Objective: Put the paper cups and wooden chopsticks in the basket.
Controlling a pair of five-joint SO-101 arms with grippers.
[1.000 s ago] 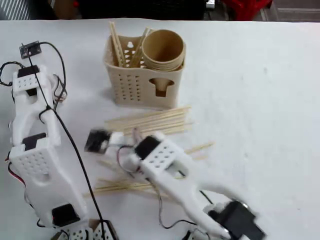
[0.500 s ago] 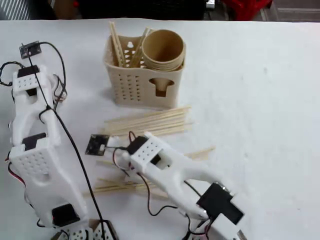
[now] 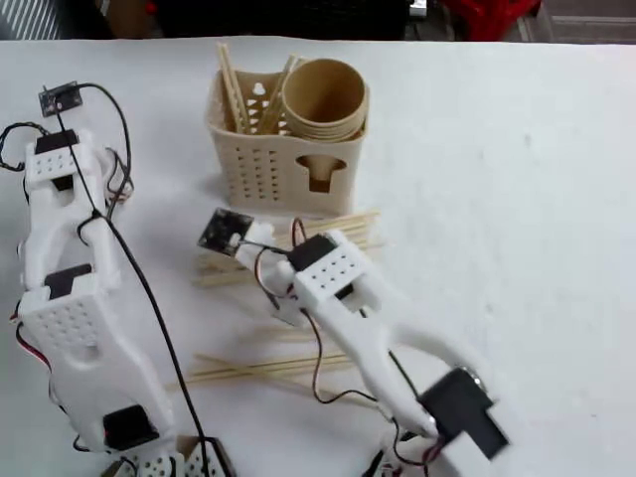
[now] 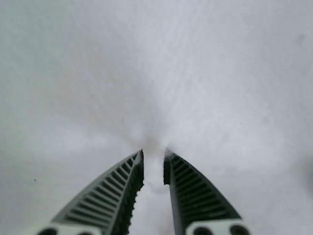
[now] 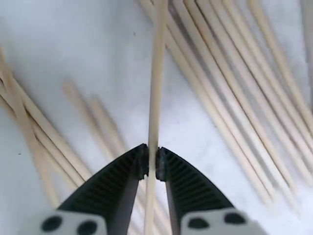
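The right gripper (image 5: 151, 161) clenches one pale wooden chopstick (image 5: 156, 88) above loose chopsticks (image 5: 226, 105) on the white desk (image 5: 73, 49). Ahead stands the cream basket (image 3: 260, 174) holding brown paper cups (image 3: 323, 117). The left gripper (image 4: 154, 154) is slightly parted, empty.

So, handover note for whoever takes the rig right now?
Right gripper: shut on one wooden chopstick, among the loose ones in front of the basket.
Left gripper: empty, jaws a narrow gap apart, over bare white table.
Done: cream perforated plastic basket holds the stacked brown paper cups and a few upright chopsticks.
Left: the held stick, a loose bundle by the basket, and scattered sticks nearer the arms.
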